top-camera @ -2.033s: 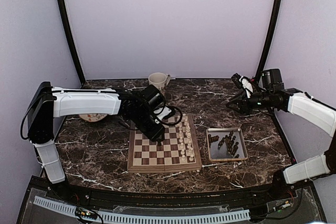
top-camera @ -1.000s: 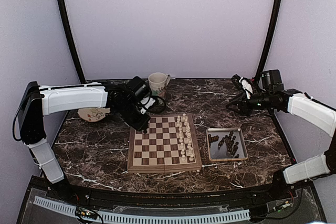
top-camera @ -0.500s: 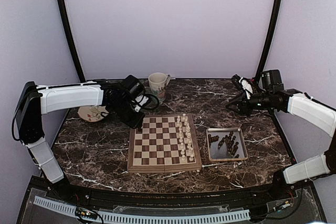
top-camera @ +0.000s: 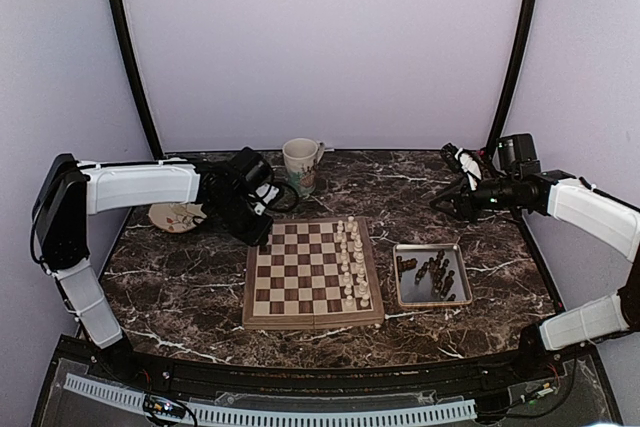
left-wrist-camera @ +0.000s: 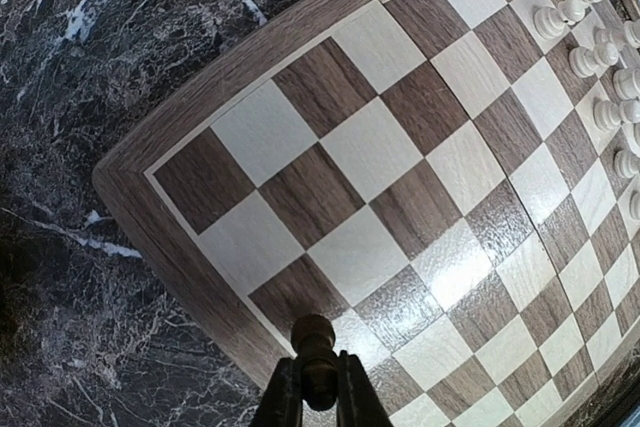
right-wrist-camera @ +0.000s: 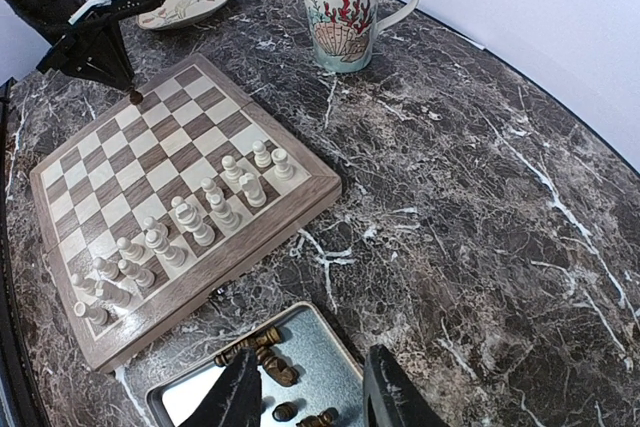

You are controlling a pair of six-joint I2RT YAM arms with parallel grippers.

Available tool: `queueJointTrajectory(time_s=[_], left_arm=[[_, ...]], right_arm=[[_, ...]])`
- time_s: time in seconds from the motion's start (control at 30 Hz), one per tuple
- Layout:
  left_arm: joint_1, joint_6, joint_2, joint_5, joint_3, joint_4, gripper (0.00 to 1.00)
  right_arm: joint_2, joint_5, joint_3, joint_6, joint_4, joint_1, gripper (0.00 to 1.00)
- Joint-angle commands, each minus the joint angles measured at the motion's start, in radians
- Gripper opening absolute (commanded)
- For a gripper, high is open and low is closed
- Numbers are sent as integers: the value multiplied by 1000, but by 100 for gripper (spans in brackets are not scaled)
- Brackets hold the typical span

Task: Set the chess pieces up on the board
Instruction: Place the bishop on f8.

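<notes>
Left wrist view: our left gripper (left-wrist-camera: pixel 318 379) is pinched tight on one dark pawn (left-wrist-camera: pixel 313 335).

The jaws sit narrow round the pawn's stem, and its base pokes out just past the tips. It's over an edge square of the board (left-wrist-camera: pixel 420 197), though we can't tell if it's touching the wood. The board is glossy, brown and pale checks with a grainy wood border, on the dark veined marble table (right-wrist-camera: pixel 480 207). Cream-white chessmen (left-wrist-camera: pixel 590 47) stand in rows at the edge farthest from these jaws. Our right gripper (right-wrist-camera: pixel 311 355) has its jaws part open with nothing between them. Right under them sits the shiny metal tray (right-wrist-camera: pixel 185 402), with the other dark chess pieces (right-wrist-camera: pixel 262 345) lying jumbled in it.
</notes>
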Motion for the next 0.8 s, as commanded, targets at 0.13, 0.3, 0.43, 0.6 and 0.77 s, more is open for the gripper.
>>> queueJointTrajectory(time_s=[0.13,0.3,0.43,0.6,0.77], left_arm=[[10,-9,30,-4,-1,28,2],[11,-13,37,-5,-6,36,3],[10,-15,43,-6,-9,40,3],[11,-21,46,-23,-6,37,5],[11,-18,48,-21,1,31,14]], right_arm=[[-9,0,-10,-8,34,-4,35],[-1,-3,-9,-10,32,-4,35],[-1,-4,-10,-12,31,-4,35],[-1,-5,-11,-12,31,-3,36],[3,-6,-9,-13,31,-3,36]])
